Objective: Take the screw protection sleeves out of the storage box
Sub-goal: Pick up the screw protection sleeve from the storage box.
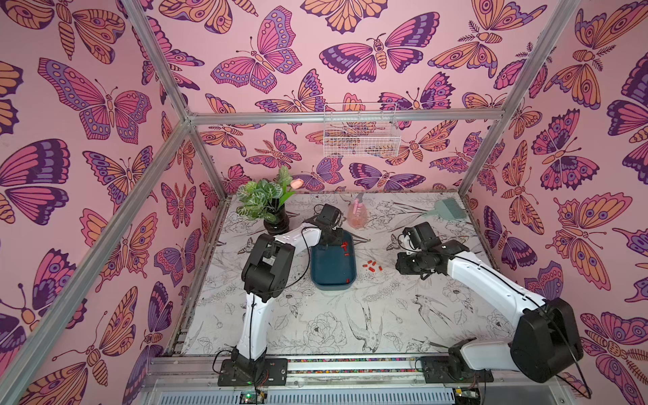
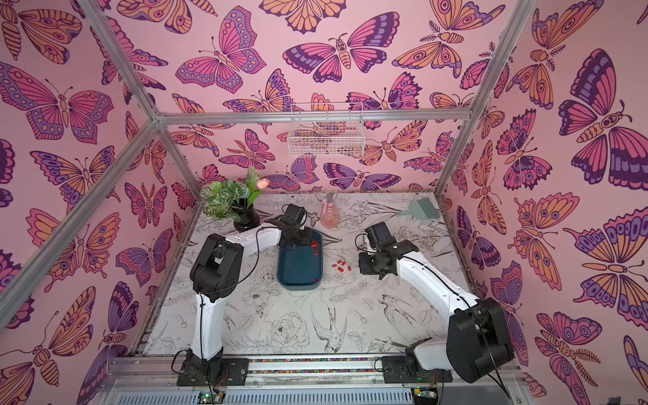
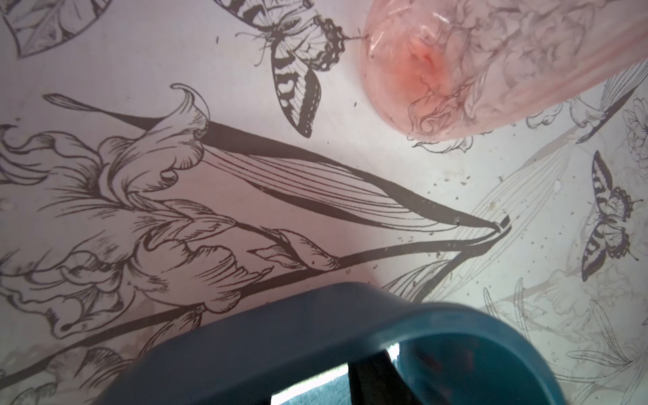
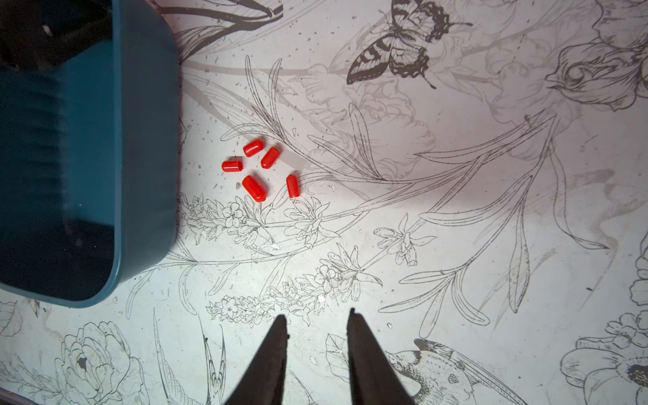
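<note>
— Since the left end effector point(image 1: 333, 240) hangs over the far end of the storage box point(image 1: 329, 268), can you read its jaws?

— No. Both top views hide them under the wrist. The left wrist view gives the box rim point(image 3: 315, 326) close up, with one dark finger below it. I cannot tell whether it grips anything.

— Where are the screw protection sleeves point(image 1: 345, 248)?

— Split. Several are bunched in the box's far right corner, just beside that end effector. One sleeve point(image 1: 347, 280) sits alone by the near right corner. Five more sleeves point(image 4: 254, 188) lie loose on the tabletop point(image 1: 350, 326), just beside the box's right wall, near the tabletop's middle.

— And the right end effector point(image 4: 317, 317)?

— It hovers to the right of those five, apart from them. Its jaws are parted by a narrow gap with nothing between them.

— Anything else?

— A pink spray bottle point(image 1: 357, 214) sits beyond the box toward the far edge. A potted plant point(image 1: 266, 203) stands near the far left corner, and a green brush point(image 1: 449, 208) lies near the far right corner.
</note>
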`<state>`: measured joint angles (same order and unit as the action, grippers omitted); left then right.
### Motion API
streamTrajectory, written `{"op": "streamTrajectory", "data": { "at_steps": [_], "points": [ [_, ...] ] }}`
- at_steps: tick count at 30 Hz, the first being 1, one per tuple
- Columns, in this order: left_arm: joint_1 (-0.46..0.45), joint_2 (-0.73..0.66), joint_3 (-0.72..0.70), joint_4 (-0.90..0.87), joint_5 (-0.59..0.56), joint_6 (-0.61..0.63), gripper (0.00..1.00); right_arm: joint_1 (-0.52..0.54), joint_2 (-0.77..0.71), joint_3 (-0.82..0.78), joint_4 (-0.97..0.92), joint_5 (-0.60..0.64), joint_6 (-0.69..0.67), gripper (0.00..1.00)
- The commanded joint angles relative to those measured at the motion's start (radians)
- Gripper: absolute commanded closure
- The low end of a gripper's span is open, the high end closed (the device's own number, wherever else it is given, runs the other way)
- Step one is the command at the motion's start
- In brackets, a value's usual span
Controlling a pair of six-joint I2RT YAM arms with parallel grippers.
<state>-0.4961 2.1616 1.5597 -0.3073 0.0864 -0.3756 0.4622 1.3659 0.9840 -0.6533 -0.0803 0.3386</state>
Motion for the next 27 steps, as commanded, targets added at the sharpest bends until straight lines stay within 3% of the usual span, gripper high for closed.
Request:
{"op": "streamTrajectory", "data": {
  "at_steps": [1,27],
  "points": [
    [0.001,0.028,0.019,-0.006,0.017,-0.006,0.62,-0.013,0.001,-0.008,-0.005,-0.006,-0.015,0.66],
    [-0.012,0.057,0.005,-0.004,0.019,-0.003,0.82,-0.019,0.001,-0.013,-0.014,-0.010,-0.029,0.68]
  ]
}}
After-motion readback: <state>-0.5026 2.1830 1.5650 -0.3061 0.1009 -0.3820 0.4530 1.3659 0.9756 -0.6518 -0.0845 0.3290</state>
